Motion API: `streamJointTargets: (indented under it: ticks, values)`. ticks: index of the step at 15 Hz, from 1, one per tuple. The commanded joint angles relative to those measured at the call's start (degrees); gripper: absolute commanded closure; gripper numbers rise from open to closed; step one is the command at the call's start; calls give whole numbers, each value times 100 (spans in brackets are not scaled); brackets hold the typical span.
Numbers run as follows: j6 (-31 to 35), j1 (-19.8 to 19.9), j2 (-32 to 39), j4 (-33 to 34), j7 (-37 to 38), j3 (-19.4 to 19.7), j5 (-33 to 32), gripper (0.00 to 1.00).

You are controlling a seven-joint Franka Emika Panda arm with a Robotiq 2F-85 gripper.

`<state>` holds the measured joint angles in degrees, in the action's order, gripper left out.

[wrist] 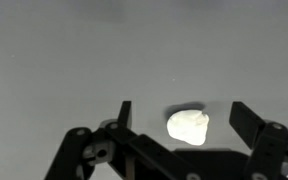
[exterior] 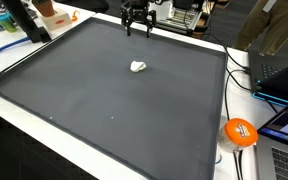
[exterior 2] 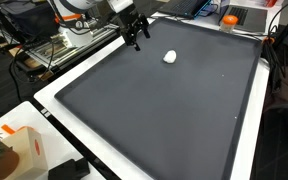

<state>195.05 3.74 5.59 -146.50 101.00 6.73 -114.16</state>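
A small white lump [exterior: 138, 67] lies on the dark grey mat [exterior: 104, 110], toward its far side. It also shows in the other exterior view [exterior 2: 170, 57] and in the wrist view [wrist: 187, 125]. My gripper [exterior: 137, 28] is open and empty, hanging above the mat's far edge, well apart from the lump; it also shows in an exterior view [exterior 2: 137, 40]. In the wrist view the lump lies between the two spread fingers [wrist: 184, 118], far below them.
The mat [exterior 2: 174, 110] sits on a white table. A jar with an orange lid [exterior: 240, 132] and a laptop [exterior: 284, 150] lie off one side. A box with a plant [exterior 2: 9, 150] stands at one corner. Cables and equipment crowd the far edge.
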Motion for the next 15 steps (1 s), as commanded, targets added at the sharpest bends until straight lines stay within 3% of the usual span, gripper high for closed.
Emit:
streamJointTargets:
  ticks: [1,2,5,6,7,8,9,10,13,15]
  values:
    - [-214,-251,-686,9,536,135,-439,0]
    - [-27,-90,-169,61,247,69,-175,0]
    - [-58,-162,-525,119,340,70,-251,0]
    - [-533,-290,-56,92,943,-64,-44,0]
    - [-775,-321,-126,62,1104,-103,87,0]
    - [-1101,-160,-253,-256,284,-167,1008,0]
    - [-1365,-388,-207,-234,786,-33,792,0]
    - [-1734,-208,-292,-462,48,-247,1678,0]
    - [-2572,-232,-306,-757,-872,-344,2975,0]
    - [-2654,-218,-371,-904,-1779,-403,3850,0]
